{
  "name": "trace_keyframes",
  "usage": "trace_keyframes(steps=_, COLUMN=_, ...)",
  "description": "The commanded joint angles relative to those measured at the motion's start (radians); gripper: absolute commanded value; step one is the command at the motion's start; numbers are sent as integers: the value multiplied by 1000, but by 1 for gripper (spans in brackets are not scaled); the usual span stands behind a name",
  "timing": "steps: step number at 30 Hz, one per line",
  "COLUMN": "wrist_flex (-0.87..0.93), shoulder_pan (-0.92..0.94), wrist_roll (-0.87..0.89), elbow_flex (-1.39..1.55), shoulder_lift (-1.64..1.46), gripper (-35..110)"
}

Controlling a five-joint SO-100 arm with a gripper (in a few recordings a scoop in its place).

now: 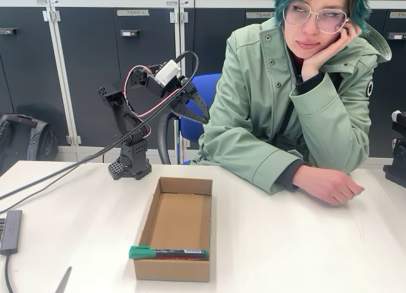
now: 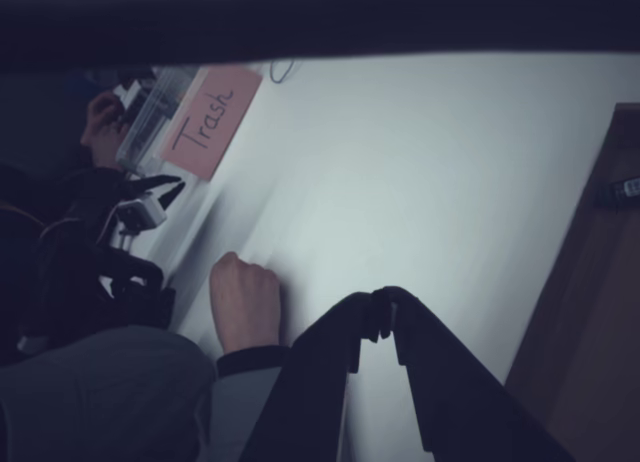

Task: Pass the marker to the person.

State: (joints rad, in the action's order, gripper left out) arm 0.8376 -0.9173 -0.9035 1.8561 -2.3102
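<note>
White table [image 1: 304, 242] carries everything; you have a clear run across it. Seated behind its far right edge is the person [image 1: 279, 109], chin propped on one hand, the other hand [image 1: 330, 184] resting loosely closed on the tabletop, well apart from the box. Black arm [image 1: 130, 137] stands folded left of centre, close behind the box.

Cardboard box [image 1: 176, 229] sits mid-table, open-topped and shallow. The marker [image 1: 168, 252] lies flat across the box's rim at the near end, green cap to the left in the fixed view.

Gripper [image 2: 380, 317]: in the wrist view the fingertips meet, so the claw is closed on nothing.

Step in hand, as I judge it: reach and pick.
- Spread the claw before you descend.
- Come in from above; the barrel lies across the rim, so set the jaws across the marker's width, one finger slipping between barrel and wall.
- Grip mid-barrel for balance.
- Lift clear of the rim before swinging toward the resting hand, which is not yet open to receive.
</note>
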Motion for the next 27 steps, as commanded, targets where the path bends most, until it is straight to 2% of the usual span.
trace_keyframes(steps=1, wrist_flex=-21, shoulder_pan=-11, wrist_roll=6, elbow_flex=-8, shoulder_lift=-43, gripper=-3)
trace_keyframes(steps=14, wrist_flex=-35, shoulder_pan=-11, wrist_roll=0, elbow_flex=14, shoulder_lift=-55, gripper=-2)
trace_keyframes(steps=27, wrist_flex=28, shoulder_pan=-21, wrist_roll=35, elbow_flex=-15, shoulder_lift=-60, gripper=-2)
